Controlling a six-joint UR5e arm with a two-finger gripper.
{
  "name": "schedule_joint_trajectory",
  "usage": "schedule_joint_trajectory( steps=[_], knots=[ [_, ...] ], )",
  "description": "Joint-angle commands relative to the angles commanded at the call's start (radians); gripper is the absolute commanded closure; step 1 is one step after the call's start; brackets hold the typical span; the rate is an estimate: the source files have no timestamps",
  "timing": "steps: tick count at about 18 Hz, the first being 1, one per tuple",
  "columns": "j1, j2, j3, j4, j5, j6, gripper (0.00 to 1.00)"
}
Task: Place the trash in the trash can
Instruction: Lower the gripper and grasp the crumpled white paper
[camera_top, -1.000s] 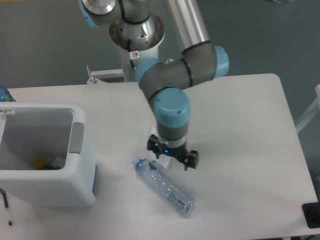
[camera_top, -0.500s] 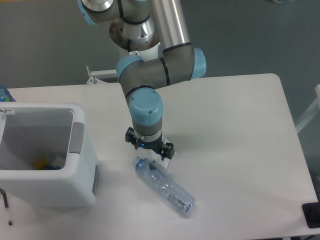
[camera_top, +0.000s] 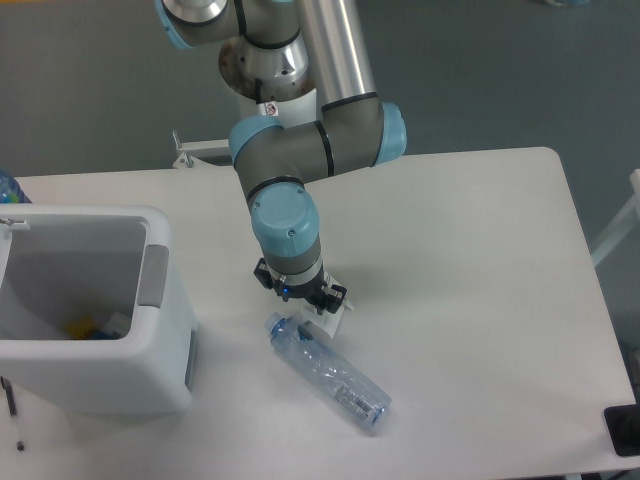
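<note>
One bottle (camera_top: 327, 372), one packet (camera_top: 326, 324), one trash can (camera_top: 95, 330)

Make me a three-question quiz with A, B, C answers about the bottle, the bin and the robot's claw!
1. Where is the clear plastic bottle?
A. Inside the bin
B. Lying on the table
C. Up in the claw

2. What colour is the trash can?
A. White
B. Red
C. Black

3. How is the bottle resting?
A. Standing upright
B. Hanging in the air
C. Flat on its side

Answers:
1 B: it lies on the white table, just below the gripper.
2 A: its boxy body is white, with a grey panel on one side.
3 C: its whole length lies along the tabletop, bluish cap end toward the gripper.
</note>
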Motion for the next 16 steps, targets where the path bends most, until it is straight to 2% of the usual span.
schedule_joint_trajectory(
  steps=[11, 16],
  knots=[
    [0.1, 0.011, 0.038, -0.008, -0.011, 0.009, 1.0],
    [0.149, 0.012, 0.094, -0.011, -0.147, -0.006, 1.0]
  ],
)
